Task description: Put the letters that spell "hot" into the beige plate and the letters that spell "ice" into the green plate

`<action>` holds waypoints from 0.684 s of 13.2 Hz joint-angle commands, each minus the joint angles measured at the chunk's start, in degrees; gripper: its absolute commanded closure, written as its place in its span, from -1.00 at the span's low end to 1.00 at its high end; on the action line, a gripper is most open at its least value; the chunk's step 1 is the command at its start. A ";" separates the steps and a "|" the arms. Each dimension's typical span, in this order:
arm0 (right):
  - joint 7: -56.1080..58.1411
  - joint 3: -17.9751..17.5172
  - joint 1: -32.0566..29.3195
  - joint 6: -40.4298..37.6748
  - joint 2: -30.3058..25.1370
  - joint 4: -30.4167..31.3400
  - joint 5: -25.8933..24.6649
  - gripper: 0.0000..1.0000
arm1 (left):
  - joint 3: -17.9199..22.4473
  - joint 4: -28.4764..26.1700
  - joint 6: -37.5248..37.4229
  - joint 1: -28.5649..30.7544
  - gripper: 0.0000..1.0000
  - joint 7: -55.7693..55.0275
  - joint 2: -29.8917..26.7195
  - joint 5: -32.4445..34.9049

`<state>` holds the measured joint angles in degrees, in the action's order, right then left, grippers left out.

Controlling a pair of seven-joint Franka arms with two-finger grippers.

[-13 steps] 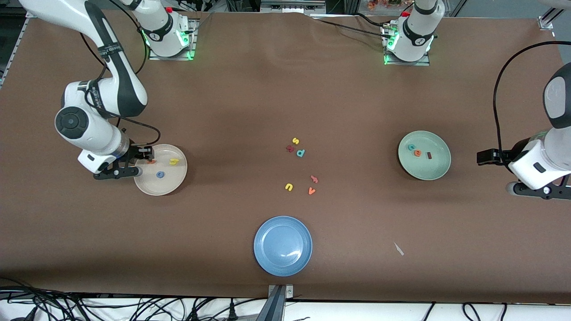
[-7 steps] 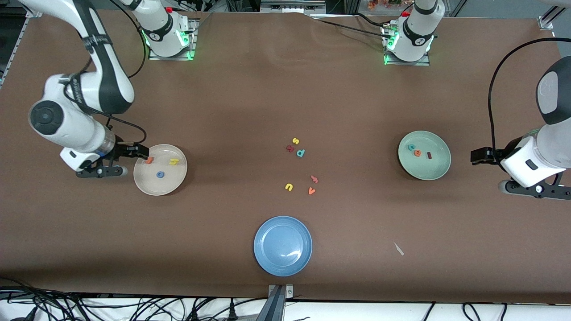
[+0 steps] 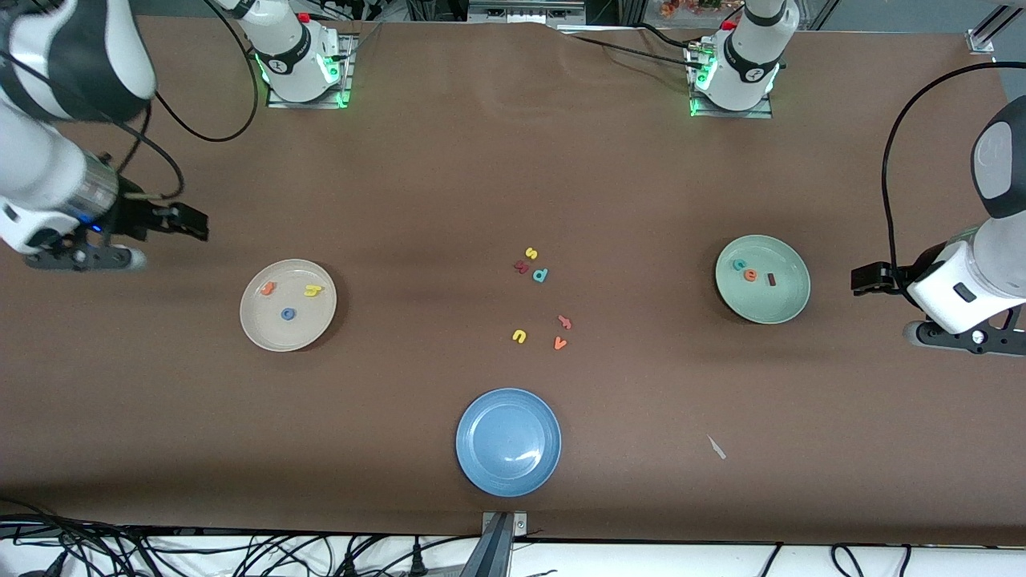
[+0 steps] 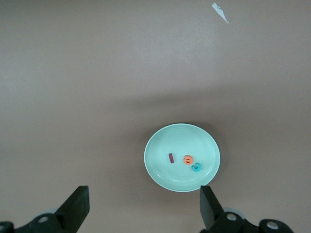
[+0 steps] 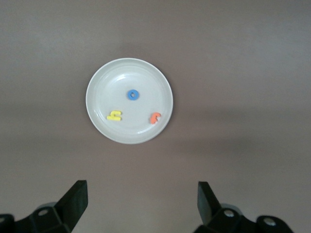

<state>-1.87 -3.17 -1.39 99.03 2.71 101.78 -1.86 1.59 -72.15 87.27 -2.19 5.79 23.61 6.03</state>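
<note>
The right pincer (image 3: 188, 223), jaws apart and empty, has drawn off the beige plate (image 3: 264, 332), leaving t (image 3: 268, 288) beside h (image 3: 313, 291) and o (image 3: 288, 314). The green plate (image 3: 781, 308) holds i (image 3: 771, 280), c (image 3: 739, 264), e (image 3: 750, 275); the left pincer (image 3: 870, 278) waits beside it, jaws apart. The sorting is unfinished.

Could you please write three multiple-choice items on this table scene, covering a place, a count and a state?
1. Where is the blue o?
A. in the blue plate
B. in the beige plate
C. on the bare table

2. How many letters lie in the green plate?
A. one
B. three
C. five

3. How is the right end effector?
A. open and empty
B. shut on a letter
C. shut on a plate

Answers: 1 B, the ring lies inside the beige rim. 2 B, teal, orange and dark red pieces show. 3 A, its fingers stand wide apart with nothing between.
</note>
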 commanded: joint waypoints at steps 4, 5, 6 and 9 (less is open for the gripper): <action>1.52 1.41 -0.10 -6.21 -1.91 -4.30 1.07 -1.00 | -0.18 0.26 -0.96 -0.45 -1.00 0.10 -0.85 -1.64; 2.48 1.15 0.07 -7.00 -1.91 -4.57 1.33 -1.00 | -0.01 0.26 -0.96 -1.14 -1.00 0.01 -0.85 -1.55; 3.01 0.80 0.34 -7.62 -1.74 -4.57 1.42 -1.00 | 0.17 0.26 -0.88 -1.50 -1.00 -0.08 -0.76 -1.55; 2.93 -0.70 1.30 -7.71 -0.95 -5.18 1.51 -1.00 | 0.26 0.08 -0.88 -3.07 -1.00 -0.08 -0.23 -1.99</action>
<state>0.20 -3.41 -0.58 93.02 0.51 98.98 -1.44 1.24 -72.13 87.19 -3.72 5.78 23.58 6.01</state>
